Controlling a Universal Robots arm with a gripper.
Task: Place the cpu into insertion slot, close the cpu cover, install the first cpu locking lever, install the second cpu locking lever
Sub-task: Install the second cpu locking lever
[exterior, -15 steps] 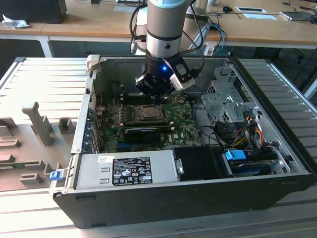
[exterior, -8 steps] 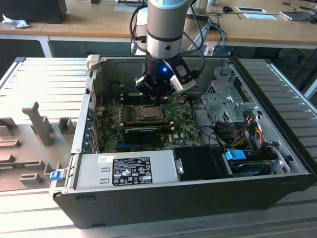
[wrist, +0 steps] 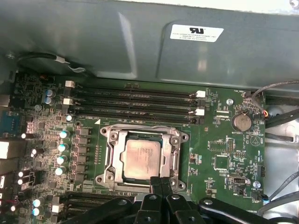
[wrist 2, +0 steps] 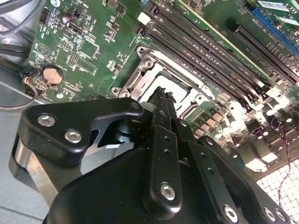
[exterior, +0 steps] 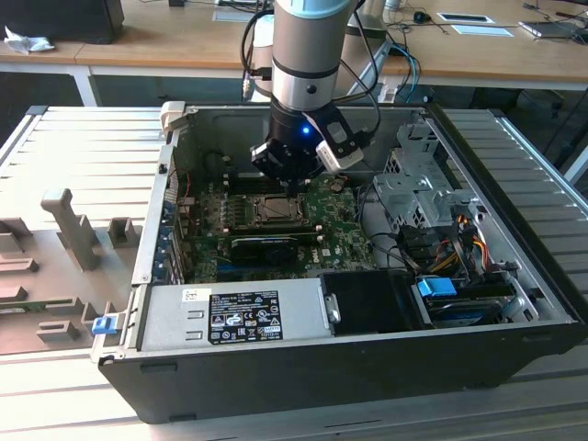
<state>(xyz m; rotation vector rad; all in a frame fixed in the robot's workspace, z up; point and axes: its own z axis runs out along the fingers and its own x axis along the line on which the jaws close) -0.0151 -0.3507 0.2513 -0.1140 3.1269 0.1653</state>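
Cpu work takes place inside a large open computer case [exterior: 514, 276] lying on its side, with the robot arm [exterior: 308, 55] reaching down into it from above. Beneath the claw lies the green circuit board [wrist: 219, 154], the widest surface around it. Past the socket from the claw run the long narrow black slots [wrist: 135, 100], lying side by side, and a round coin battery [wrist: 242, 122] sits off to one side of them.

Directly under the claw [wrist: 162, 184] is the insertion slot [wrist: 110, 156], a square socket with a silver metal frame. The cpu cover [wrist: 174, 156] lies flat down over the socket, its window framing the chip. The cpu [wrist: 144, 158], with its silver-grey top, sits seated inside that window, just ahead of the fingertips.

The claw's two black fingers [wrist 2: 161, 100] are drawn together with no visible gap between them, and nothing shows gripped between them. Their tips reach down at the near edge of the socket frame; whether they actually touch the metal cannot be told.
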